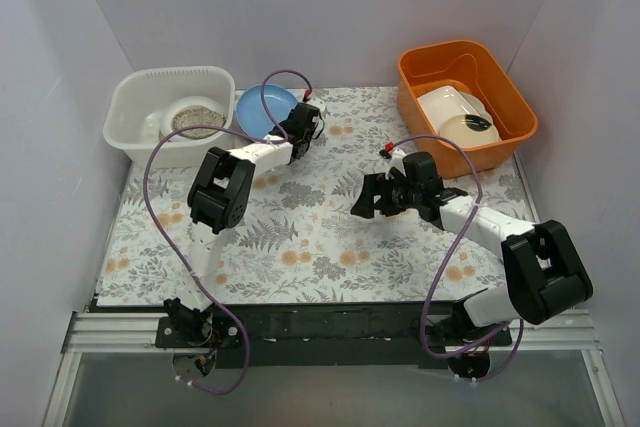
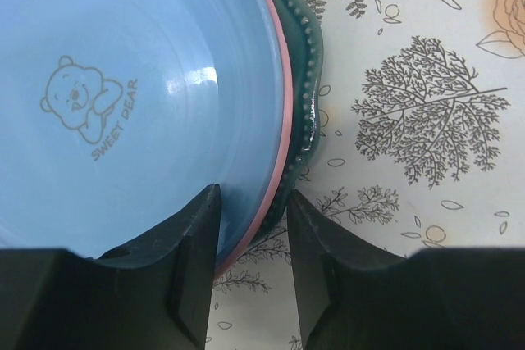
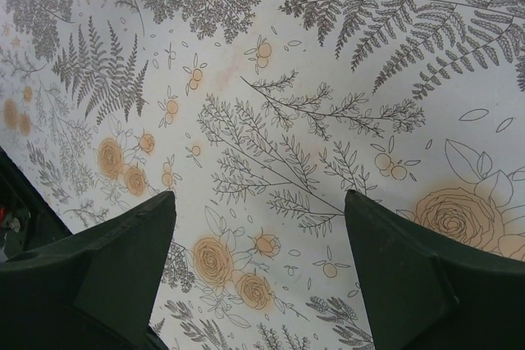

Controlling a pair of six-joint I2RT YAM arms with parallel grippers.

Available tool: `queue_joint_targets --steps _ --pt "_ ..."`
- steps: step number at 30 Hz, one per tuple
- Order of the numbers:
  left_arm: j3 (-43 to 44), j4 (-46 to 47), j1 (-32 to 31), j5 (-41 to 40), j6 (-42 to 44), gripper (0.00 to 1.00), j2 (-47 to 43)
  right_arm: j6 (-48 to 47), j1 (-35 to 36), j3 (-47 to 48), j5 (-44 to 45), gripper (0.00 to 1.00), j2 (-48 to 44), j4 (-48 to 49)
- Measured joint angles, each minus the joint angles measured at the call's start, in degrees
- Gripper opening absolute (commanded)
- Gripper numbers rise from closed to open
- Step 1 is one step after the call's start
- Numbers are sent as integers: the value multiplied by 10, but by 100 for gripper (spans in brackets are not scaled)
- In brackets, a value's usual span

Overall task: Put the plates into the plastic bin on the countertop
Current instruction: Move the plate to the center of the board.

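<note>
A blue plate (image 1: 262,107) with a bear print (image 2: 123,79) lies on the countertop (image 1: 320,237) just right of the translucent white plastic bin (image 1: 135,97). It tops a stack: a pink-red plate rim (image 2: 284,112) and a dark green beaded rim (image 2: 313,71) show beneath it. My left gripper (image 1: 300,129) (image 2: 254,202) is closed on the stack's near edge, one finger over the blue plate, the other over the countertop. The bin holds a pale plate with a speckled centre (image 1: 196,118). My right gripper (image 1: 372,199) (image 3: 258,202) is open and empty above the countertop.
An orange tub (image 1: 505,87) stands at the back right, holding a white rectangular dish (image 1: 447,100) and a cream dish with a black blob (image 1: 470,127). White walls close in the left, back and right sides. Purple cables loop over both arms.
</note>
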Motion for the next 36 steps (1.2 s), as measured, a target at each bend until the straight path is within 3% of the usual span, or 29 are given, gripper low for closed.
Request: queue_joint_targets --steps 14,30,36 --pt "-61 -51 5 117 -76 0 -77 0 0 -5 24 91 -39 -12" --pt "-244 -58 -67 223 -154 0 -231 -13 -11 -4 38 91 -40 -33" --pt "-305 -67 -121 238 -203 0 -292 -16 -15 -4 39 91 -40 -33"
